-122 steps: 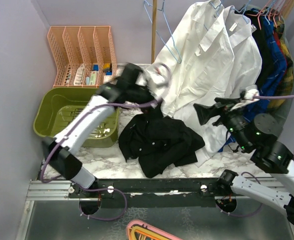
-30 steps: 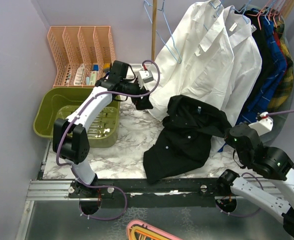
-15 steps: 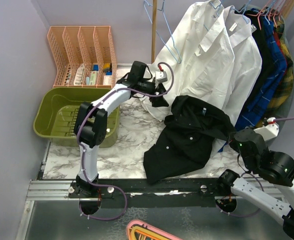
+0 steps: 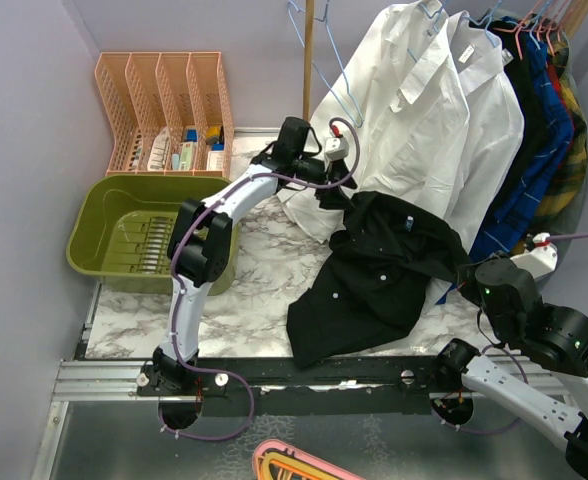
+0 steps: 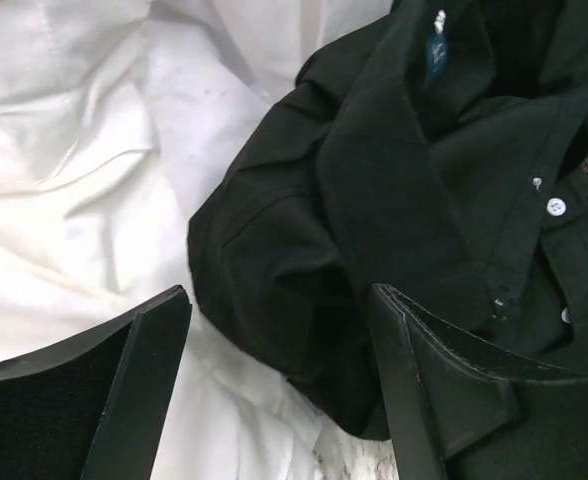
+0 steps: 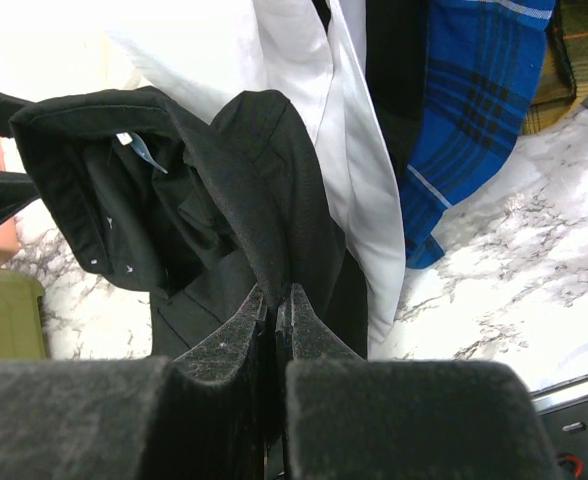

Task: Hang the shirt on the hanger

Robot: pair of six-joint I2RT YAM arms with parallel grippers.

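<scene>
At right, R gripper (image 6: 277,298) pinches shirt (image 4: 374,275), tips hidden from top cam; L gripper (image 5: 277,300) gapes.

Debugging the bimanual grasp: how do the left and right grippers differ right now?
The left gripper is open, its fingers spread with nothing between them; the right gripper is shut on a fold of the shirt. The left arm is stretched far out, beside the white shirt; the right is close to its base. The left only faces the shirt; the right holds it lifted. Both are at the same black shirt.
</scene>
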